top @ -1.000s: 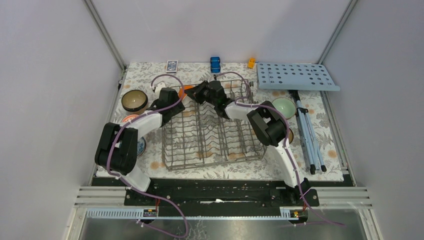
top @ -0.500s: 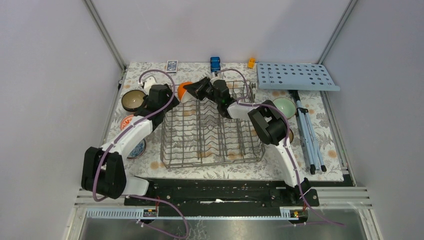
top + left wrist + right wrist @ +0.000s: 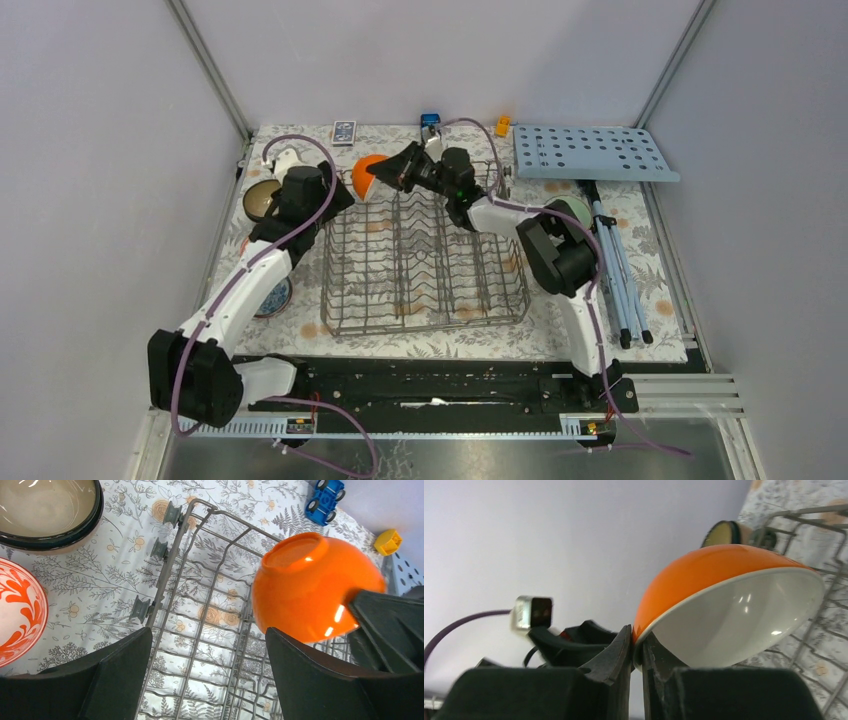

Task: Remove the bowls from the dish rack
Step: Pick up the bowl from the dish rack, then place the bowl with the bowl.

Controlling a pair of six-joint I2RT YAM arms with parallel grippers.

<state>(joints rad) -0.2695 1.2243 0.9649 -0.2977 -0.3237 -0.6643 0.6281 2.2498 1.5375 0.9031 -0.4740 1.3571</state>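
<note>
My right gripper (image 3: 392,172) is shut on the rim of an orange bowl (image 3: 366,177), holding it tilted above the far left corner of the grey wire dish rack (image 3: 425,270). In the right wrist view the fingers pinch the bowl's (image 3: 724,605) edge at my right gripper (image 3: 636,645). My left gripper (image 3: 207,675) is open and empty over the rack's (image 3: 200,605) left side, just left of the orange bowl (image 3: 310,585). A dark brown bowl (image 3: 262,198), a red-and-white bowl (image 3: 15,610), a blue patterned bowl (image 3: 272,297) and a pale green bowl (image 3: 570,210) sit on the table.
A light-blue board with holes (image 3: 595,152) lies at the far right, with a folded blue stand (image 3: 615,270) in front of it. A blue toy car (image 3: 431,121), a yellow toy (image 3: 502,125) and a small card box (image 3: 344,131) lie along the far edge.
My right gripper has lifted the orange bowl up and away from the rack's far left corner. My left arm has stretched out toward the far left, beside the bowl.
</note>
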